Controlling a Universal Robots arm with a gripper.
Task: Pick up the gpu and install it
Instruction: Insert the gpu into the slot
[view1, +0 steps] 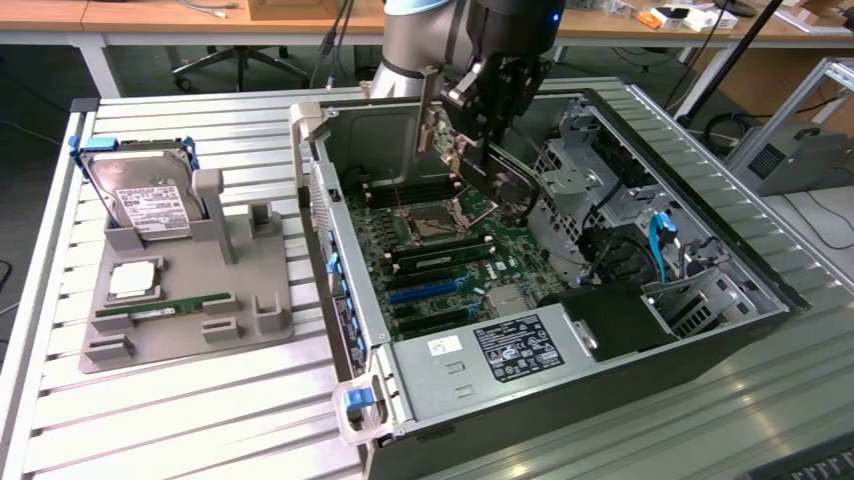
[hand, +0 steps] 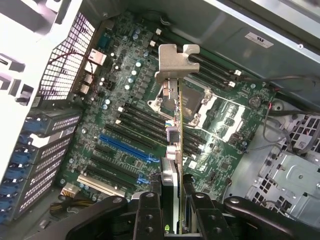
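My gripper hangs inside the open computer case, shut on the gpu. The card is held edge-on above the motherboard, over the processor socket area and clear of the board. In the wrist view the gpu runs away from my gripper, green board on one side, and its silver end bracket is at the far end. The black fingers clamp the card from both sides. Black and blue expansion slots lie beside the card, with nothing in them.
A grey holder on the slatted table at the exterior view's left carries a hard drive and a memory stick. In the case, the power supply, drive cage and blue cables crowd the exterior view's right.
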